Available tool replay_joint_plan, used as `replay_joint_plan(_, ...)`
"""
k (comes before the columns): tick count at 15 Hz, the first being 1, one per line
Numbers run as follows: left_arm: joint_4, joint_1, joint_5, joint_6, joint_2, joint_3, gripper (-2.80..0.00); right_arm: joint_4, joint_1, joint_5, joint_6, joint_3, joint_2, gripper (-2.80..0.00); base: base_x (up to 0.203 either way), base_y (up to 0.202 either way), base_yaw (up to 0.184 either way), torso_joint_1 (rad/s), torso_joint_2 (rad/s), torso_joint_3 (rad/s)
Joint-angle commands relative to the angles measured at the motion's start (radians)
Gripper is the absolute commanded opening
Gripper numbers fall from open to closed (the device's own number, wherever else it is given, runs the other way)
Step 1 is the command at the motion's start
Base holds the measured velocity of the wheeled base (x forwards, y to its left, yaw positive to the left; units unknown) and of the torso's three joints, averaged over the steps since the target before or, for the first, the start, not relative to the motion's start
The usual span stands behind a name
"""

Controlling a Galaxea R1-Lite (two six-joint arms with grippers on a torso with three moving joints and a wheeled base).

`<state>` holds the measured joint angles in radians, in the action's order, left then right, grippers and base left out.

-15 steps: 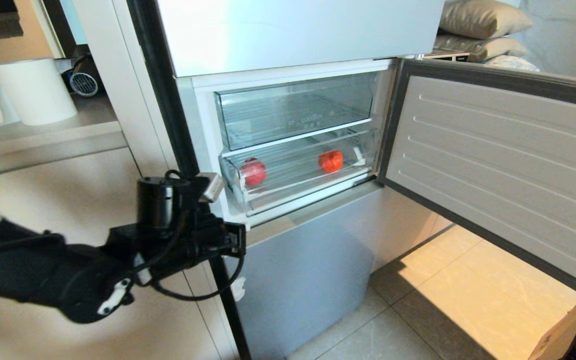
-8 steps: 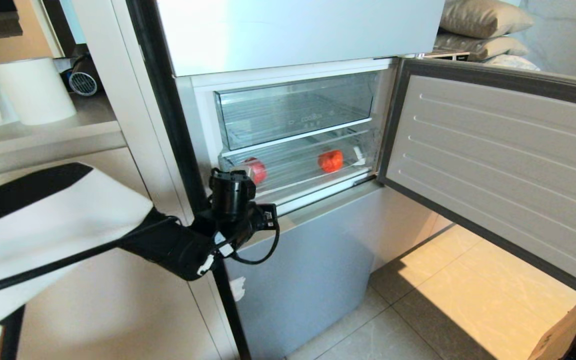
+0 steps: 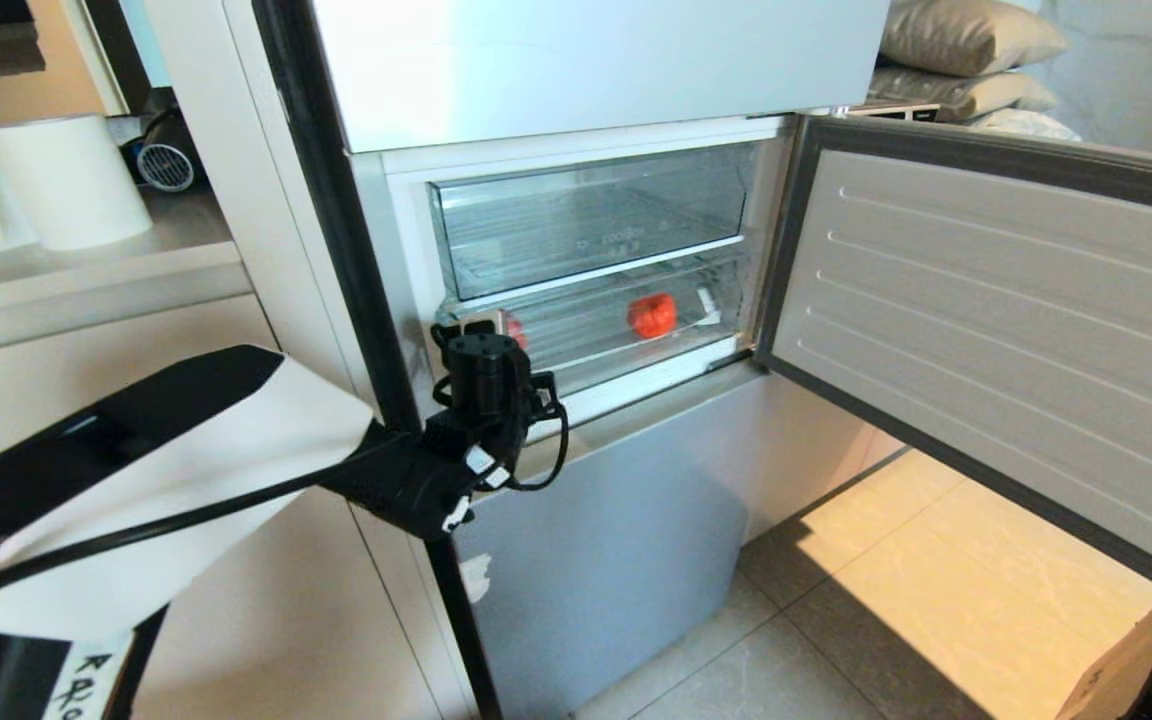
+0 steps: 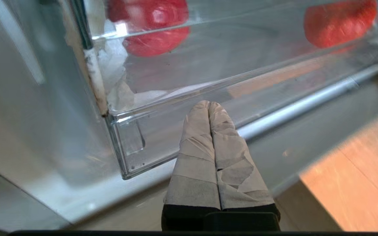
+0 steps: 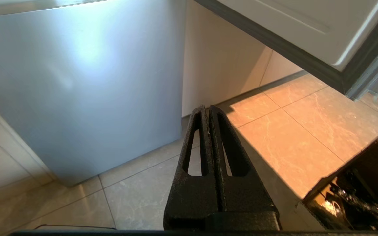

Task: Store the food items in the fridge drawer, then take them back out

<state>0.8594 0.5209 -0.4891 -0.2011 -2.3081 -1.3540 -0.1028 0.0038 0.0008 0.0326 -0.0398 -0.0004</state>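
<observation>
The fridge drawer is the shallow clear one at the bottom of the open compartment. Inside it lie two red food items: one to the right, the other at the left end, half hidden behind my left wrist. My left gripper is at the drawer's left front corner. In the left wrist view it is shut and empty, with its taped tips against the clear drawer front. Both food items show through the plastic. My right gripper hangs shut over the floor tiles.
The fridge door stands open to the right. A taller clear drawer with white lettering sits above the shallow one. The steel lower door is closed below. A cardboard box is at the lower right, and a white roll stands on the counter.
My left arm has swung forward from beside the fridge to the drawer's left front corner. The drawer has slid a little back into the fridge. The right arm has not moved.
</observation>
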Motion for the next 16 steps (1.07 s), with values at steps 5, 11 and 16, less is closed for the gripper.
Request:
replay_joint_plan(5, 0.038, 0.012, -0.043, 0.000, 0.036, 0.021, -2.80, 0.000, 0.001, -0.004, -0.011, 0.000, 0.002, -2.80, 0.000, 0.000, 0.000, 0.000, 0.00, 0.000)
replay_joint_plan(11, 0.047, 0.009, -0.043, 0.031, 0.010, 0.039, -2.80, 0.000, 0.001, -0.005, -0.010, 0.001, 0.002, -2.80, 0.000, 0.000, 0.000, 0.000, 0.00, 0.000)
replay_joint_plan(16, 0.046, -0.033, -0.043, 0.054, -0.085, -0.106, -2.80, 0.000, 0.001, -0.020, -0.031, 0.000, 0.002, -2.80, 0.000, 0.000, 0.000, 0.000, 0.00, 0.000)
